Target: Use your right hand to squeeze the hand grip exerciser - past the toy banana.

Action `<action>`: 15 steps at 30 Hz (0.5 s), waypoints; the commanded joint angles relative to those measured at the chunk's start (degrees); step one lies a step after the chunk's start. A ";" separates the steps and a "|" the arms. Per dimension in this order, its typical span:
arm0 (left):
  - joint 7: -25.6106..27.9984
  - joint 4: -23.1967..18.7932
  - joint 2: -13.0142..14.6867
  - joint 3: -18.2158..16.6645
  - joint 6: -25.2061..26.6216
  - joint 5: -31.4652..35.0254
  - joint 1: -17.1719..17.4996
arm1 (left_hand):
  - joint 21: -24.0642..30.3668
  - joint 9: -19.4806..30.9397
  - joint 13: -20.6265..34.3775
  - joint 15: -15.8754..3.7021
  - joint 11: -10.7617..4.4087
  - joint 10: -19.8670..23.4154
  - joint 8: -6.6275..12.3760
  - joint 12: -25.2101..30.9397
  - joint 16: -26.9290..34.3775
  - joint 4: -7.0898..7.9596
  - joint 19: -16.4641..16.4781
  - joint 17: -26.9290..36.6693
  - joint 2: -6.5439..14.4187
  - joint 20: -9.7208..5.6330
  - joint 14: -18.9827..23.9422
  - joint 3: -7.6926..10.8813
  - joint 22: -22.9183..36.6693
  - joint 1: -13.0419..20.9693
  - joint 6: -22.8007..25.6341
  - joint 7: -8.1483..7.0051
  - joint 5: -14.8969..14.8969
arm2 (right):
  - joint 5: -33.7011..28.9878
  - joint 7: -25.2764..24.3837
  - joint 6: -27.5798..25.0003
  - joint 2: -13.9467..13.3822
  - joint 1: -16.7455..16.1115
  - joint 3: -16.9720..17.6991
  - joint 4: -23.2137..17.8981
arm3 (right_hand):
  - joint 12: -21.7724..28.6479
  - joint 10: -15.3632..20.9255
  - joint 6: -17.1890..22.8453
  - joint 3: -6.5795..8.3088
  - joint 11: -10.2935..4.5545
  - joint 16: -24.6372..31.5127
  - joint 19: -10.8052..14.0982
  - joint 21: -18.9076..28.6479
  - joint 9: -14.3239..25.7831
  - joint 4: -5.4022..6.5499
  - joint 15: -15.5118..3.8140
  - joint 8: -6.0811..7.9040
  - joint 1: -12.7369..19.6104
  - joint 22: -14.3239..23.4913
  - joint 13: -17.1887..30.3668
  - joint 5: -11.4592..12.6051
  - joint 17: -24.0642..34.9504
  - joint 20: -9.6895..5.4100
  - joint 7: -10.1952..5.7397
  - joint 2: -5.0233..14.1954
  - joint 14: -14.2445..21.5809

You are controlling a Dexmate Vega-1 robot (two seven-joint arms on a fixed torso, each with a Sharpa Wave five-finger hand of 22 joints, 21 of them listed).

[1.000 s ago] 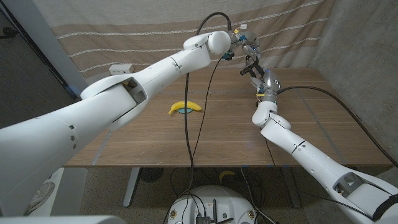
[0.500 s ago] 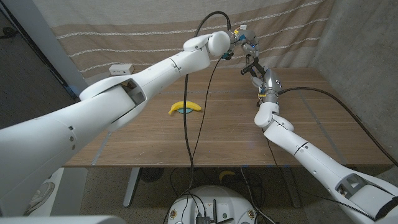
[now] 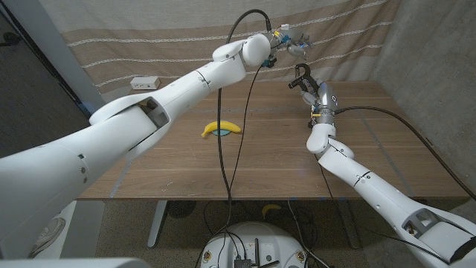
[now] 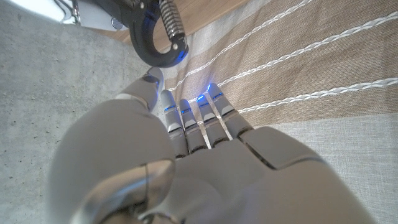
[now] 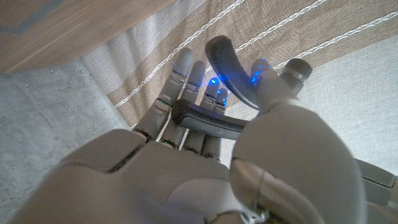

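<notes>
The right hand (image 3: 304, 77) held the hand grip exerciser (image 5: 214, 118) aloft above the counter's (image 3: 372, 149) far edge, fingers wrapped around one handle (thumb against the other). The left hand (image 3: 291, 45), raised nearby, held nothing, fingers straight together. The toy banana (image 3: 222, 129) lay mid-counter.

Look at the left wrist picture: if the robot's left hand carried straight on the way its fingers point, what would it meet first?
Probably the striped curtain, which lies just beyond the left hand's fingertips. The hand grip exerciser, held by the right hand, sits off to one side of that line. Depth is unclear, so the gap cannot be judged.
</notes>
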 commanded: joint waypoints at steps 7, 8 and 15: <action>2.45 3.37 0.75 -9.86 -14.34 -15.12 5.96 | -1.58 -4.88 -0.56 1.08 1.13 -6.42 -6.50 0.25 -0.44 2.64 -4.50 -0.05 0.77 1.50 -5.81 -2.59 0.15 -10.59 -5.82 -4.74 -1.88 | -0.01 -0.43 1.39 0.17 -0.10 0.74 1.29 | 0.20 0.85 5.34 6.89 -0.13 -0.19 0.04 1.51 0.67 6.40 -8.21 0.56 10.87 0.30 0.49 -0.56 0.19 -7.31 -2.76 11.38 1.00; 2.23 4.14 0.63 -10.42 -15.49 -16.37 6.23 | -1.60 -4.99 -0.58 1.10 1.19 -6.42 -6.49 0.30 -0.38 2.75 -4.55 -0.04 0.87 1.51 -5.80 -2.64 0.15 -10.88 -5.63 -4.73 -1.91 | 0.05 -0.37 1.41 0.11 -0.14 0.79 1.28 | 0.18 0.87 5.32 6.86 -0.19 -0.13 0.00 1.69 0.74 6.34 -8.33 0.57 10.92 0.31 0.56 -0.63 0.27 -7.31 -2.82 11.36 1.20; 1.84 6.07 0.73 -14.11 -21.30 -23.44 9.22 | -1.59 -5.77 -0.67 1.31 1.58 -5.48 -6.75 0.93 0.17 3.82 -4.59 0.06 1.93 1.76 -5.23 -2.97 0.17 -13.42 -5.05 -4.55 -2.21 | -0.24 -0.79 1.43 -0.02 -0.22 0.85 1.55 | 0.13 1.08 5.09 6.84 -0.24 -0.06 0.00 2.69 1.07 6.39 -8.32 0.59 11.00 0.39 0.93 -1.01 0.55 -7.63 -2.92 11.45 2.02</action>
